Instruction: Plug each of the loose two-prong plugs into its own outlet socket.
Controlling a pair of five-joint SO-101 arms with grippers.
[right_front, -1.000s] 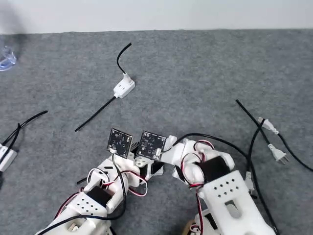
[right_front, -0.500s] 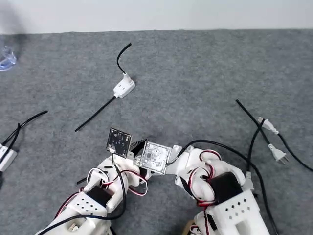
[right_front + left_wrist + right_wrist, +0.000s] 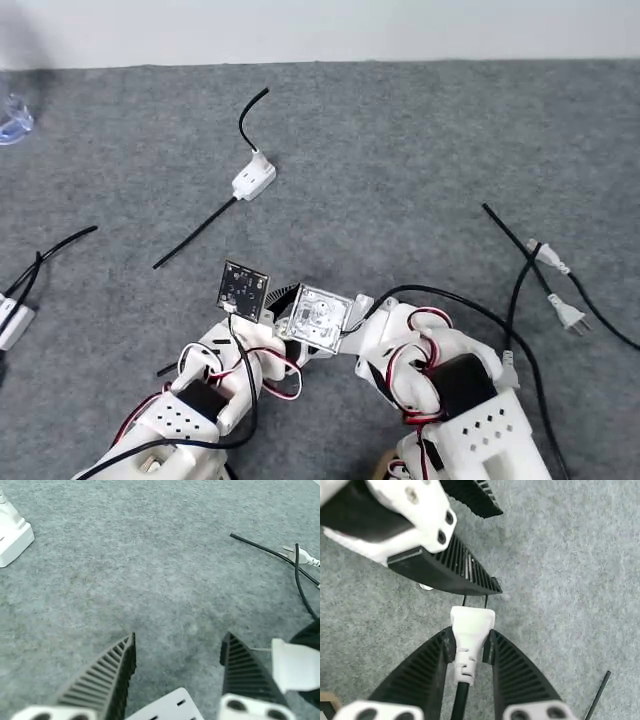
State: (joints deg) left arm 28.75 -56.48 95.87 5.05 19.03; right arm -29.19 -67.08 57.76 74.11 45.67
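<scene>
My right gripper (image 3: 469, 632) clamps a white plug (image 3: 472, 617), its prongs pointing at my left gripper (image 3: 179, 641), whose jaws hang apart over the carpet (image 3: 420, 150); a white socket (image 3: 253, 179) lies right by my left gripper

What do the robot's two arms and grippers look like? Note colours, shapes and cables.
The left arm and right arm have white plastic shells, black motors and looping red, white and black wires. The left gripper and right gripper have black, ribbed, wedge-shaped fingers.
</scene>
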